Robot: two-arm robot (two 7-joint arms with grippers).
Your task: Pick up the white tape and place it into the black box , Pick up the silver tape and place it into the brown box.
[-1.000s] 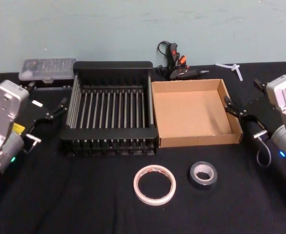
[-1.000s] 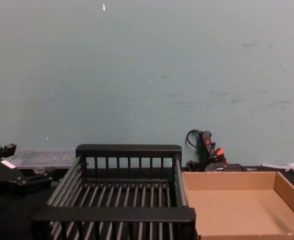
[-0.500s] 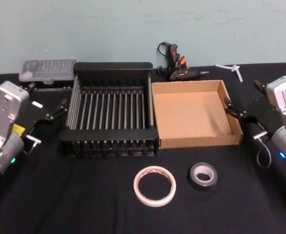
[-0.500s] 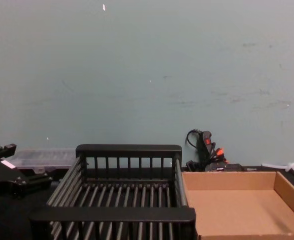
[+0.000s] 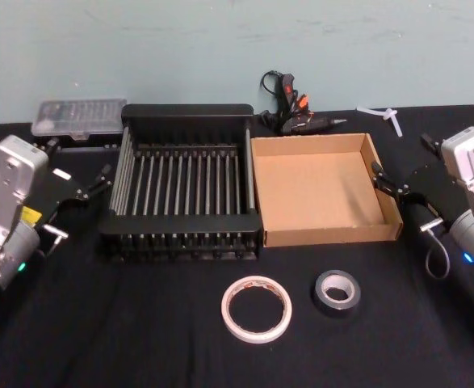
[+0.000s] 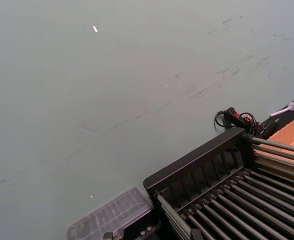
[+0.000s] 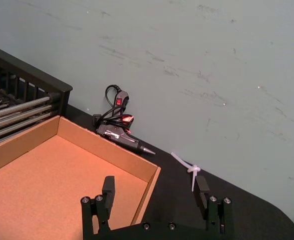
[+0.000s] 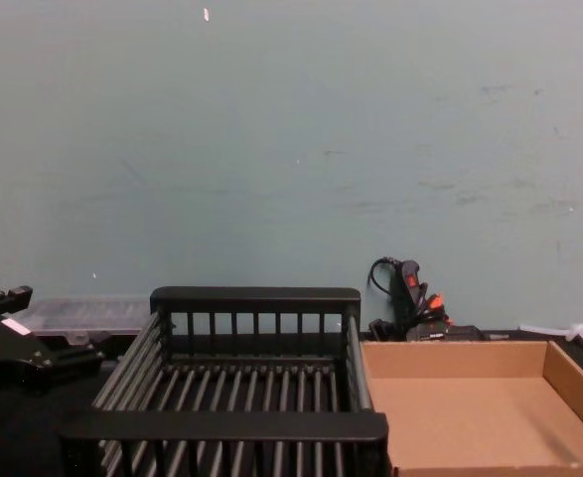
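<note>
The white tape (image 5: 256,308) lies flat on the black cloth in front of the black box (image 5: 186,111). To its right, the smaller silver tape (image 5: 336,291) lies in front of the brown box (image 5: 325,190). Nothing is inside either box, and they stand side by side. My left gripper (image 5: 79,202) hovers open to the left of the black box, also visible in the chest view (image 8: 33,363). To the right of the brown box, my right gripper (image 5: 406,202) is open; its two fingers (image 7: 108,186) stand wide apart over the tray's corner.
A glue gun (image 5: 289,105) with its cord lies behind the boxes by the wall. A clear plastic case (image 5: 77,115) sits at the back left and a white zip tie (image 5: 386,113) at the back right. Open cloth surrounds both tapes.
</note>
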